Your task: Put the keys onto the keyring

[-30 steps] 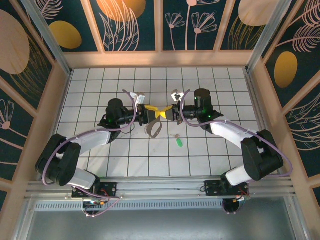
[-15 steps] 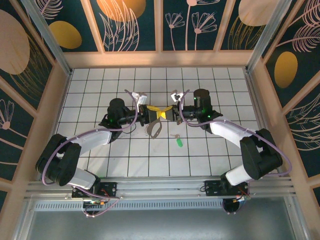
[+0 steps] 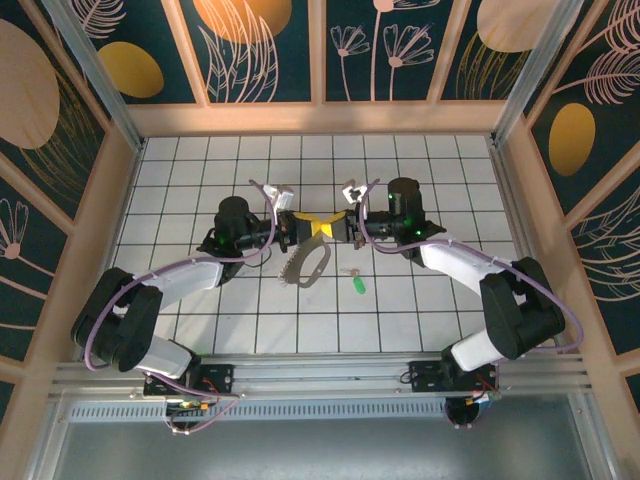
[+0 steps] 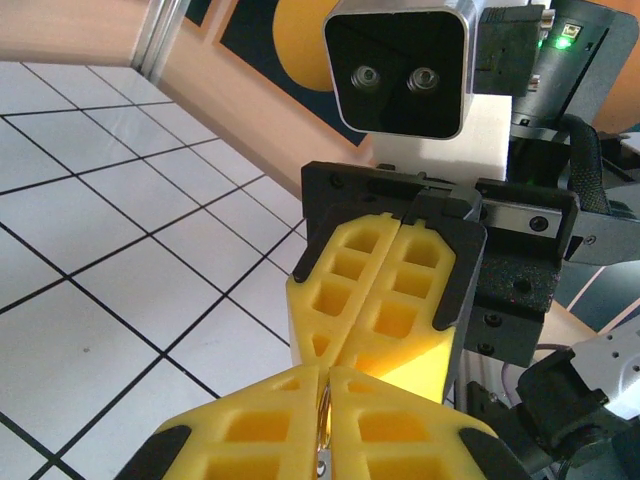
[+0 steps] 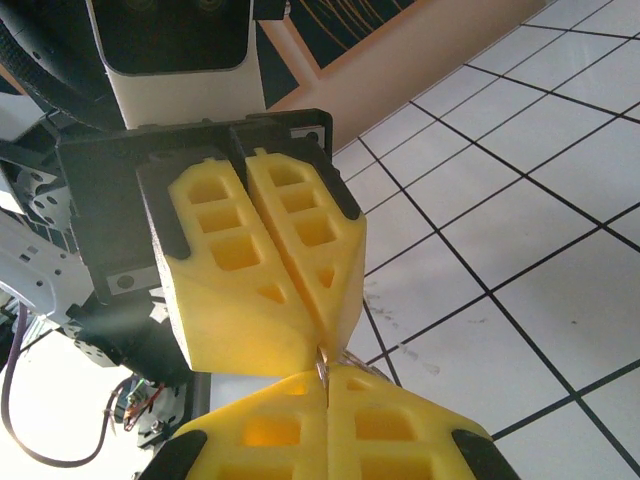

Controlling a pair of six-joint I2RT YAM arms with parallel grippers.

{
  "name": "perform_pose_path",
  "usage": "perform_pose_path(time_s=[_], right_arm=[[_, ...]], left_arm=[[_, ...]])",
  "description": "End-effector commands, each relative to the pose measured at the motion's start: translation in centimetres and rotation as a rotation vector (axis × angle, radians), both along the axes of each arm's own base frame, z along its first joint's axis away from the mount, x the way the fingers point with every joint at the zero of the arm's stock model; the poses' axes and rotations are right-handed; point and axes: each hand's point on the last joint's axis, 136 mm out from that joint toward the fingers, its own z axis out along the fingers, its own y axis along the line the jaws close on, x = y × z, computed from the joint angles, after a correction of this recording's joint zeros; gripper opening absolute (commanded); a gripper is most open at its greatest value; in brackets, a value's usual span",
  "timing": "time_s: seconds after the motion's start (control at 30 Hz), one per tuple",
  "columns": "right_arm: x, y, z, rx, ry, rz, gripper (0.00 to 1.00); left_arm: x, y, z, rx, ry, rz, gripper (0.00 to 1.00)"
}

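Near one keyring (image 3: 289, 268) lies one green key (image 3: 357, 286).

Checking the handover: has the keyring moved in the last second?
Yes. The keyring has swung outward. Its lower end now sits further left and nearer the front edge, away from the green key, which stayed put.

Overhead view from behind, close wrist views face-to-face — sharing left pincer (image 5: 322, 335), right pincer (image 4: 335, 350).

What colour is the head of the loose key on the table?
Bright green. The key shows best in the top external view.
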Motion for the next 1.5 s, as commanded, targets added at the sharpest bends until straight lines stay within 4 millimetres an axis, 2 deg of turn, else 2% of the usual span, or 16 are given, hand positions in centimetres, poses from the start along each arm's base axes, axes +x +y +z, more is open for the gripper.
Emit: perform_pose_path(time_s=[0.0, 0.17, 0.47, 0.67, 0.77, 0.87, 1.03, 1.1, 1.23, 1.37, 1.47], right_arm=[[0.2, 0.4, 1.4, 0.037, -0.048, 0.016, 0.0], [0.3, 0.5, 1.5, 0.041, -0.047, 0.016, 0.0], [0.3, 0.5, 1.6, 0.044, -0.046, 0.019, 0.0], [0.3, 0.6, 1.7, 0.046, -0.045, 0.022, 0.0], [0.3, 0.7, 1.8, 0.048, -0.044, 0.022, 0.0], [0.4, 0.7, 1.9, 0.049, -0.043, 0.018, 0.0], [0.5, 0.6, 2.1, 0.051, -0.043, 0.004, 0.0], [0.6, 0.5, 2.2, 0.051, -0.046, -0.005, 0.05], [0.6, 0.1, 2.4, 0.051, -0.052, -0.033, 0.27], [0.4, -1.0, 3.1, 0.059, -0.07, -0.07, 0.37], [0.2, -2.2, 4.0, 0.077, -0.085, -0.107, 0.41]], left_arm=[[-1.5, -0.5, 0.1, 0.001, -0.02, -0.058, 0.08], [-1.8, -1.0, -0.5, 0.022, -0.015, -0.074, 0.08], [-1.3, -1.4, -1.1, 0.045, -0.018, -0.059, 0.08], [-1.2, -1.5, -1.3, 0.059, -0.02, -0.058, 0.15], [-1.3, -1.6, -1.5, 0.071, -0.034, -0.057, 0.11], [-1.4, -1.7, -1.6, 0.077, -0.045, -0.061, 0.0], [-1.5, -1.8, -1.8, 0.08, -0.054, -0.06, 0.0], [-1.3, -1.7, -1.7, 0.077, -0.055, -0.043, 0.0], [-0.8, -1.1, -1.2, 0.075, -0.083, 0.016, 0.0], [-0.5, -0.7, -0.6, 0.065, -0.104, 0.059, 0.0], [-0.4, -0.4, -0.2, 0.058, -0.118, 0.082, 0.0]])
